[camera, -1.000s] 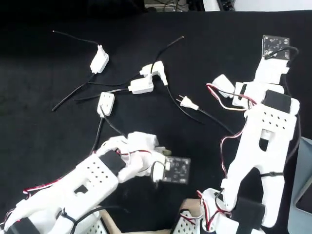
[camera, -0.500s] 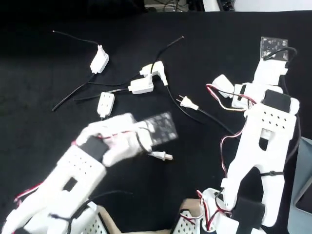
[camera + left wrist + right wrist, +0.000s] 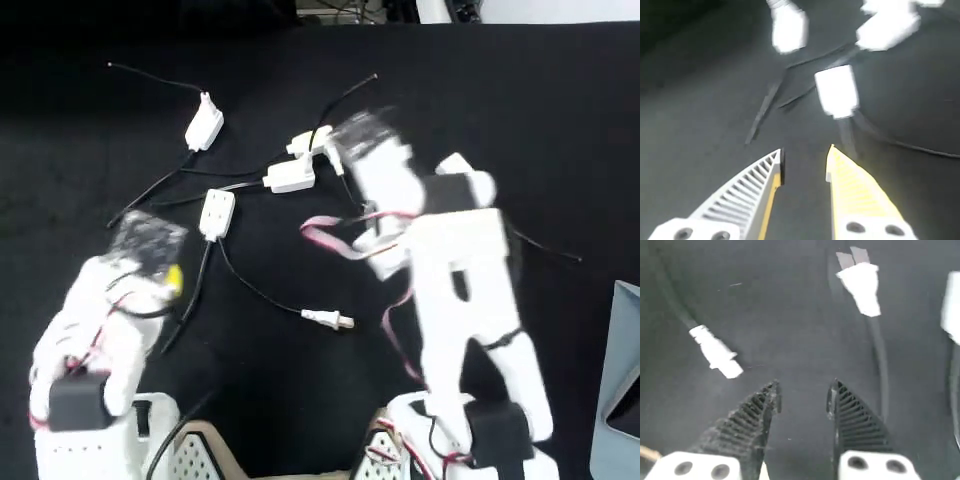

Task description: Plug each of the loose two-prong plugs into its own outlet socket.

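Note:
A loose white two-prong plug point(image 3: 328, 319) lies on the black table, and its thin cord runs back to a white outlet socket point(image 3: 216, 213). A second socket point(image 3: 203, 125) lies at the back left. Two more white pieces point(image 3: 291, 176) lie joined by cords near the centre back. My left gripper point(image 3: 805, 150) hangs open and empty, short of the socket point(image 3: 836, 91). My right gripper point(image 3: 804, 387) is open above bare cloth, between one plug point(image 3: 860, 277) with its prongs showing and another plug point(image 3: 715, 351). The right arm point(image 3: 450, 240) covers the table's middle.
Black cords point(image 3: 160, 185) trail across the left and centre of the cloth. A grey object point(image 3: 625, 390) stands at the right edge. My left arm point(image 3: 100, 330) sits at the front left corner. Open cloth lies at the back right.
My left arm has pulled back to the front left, leaving the plug lying on the table. My right arm has swung from the right side to the centre, over the plugs.

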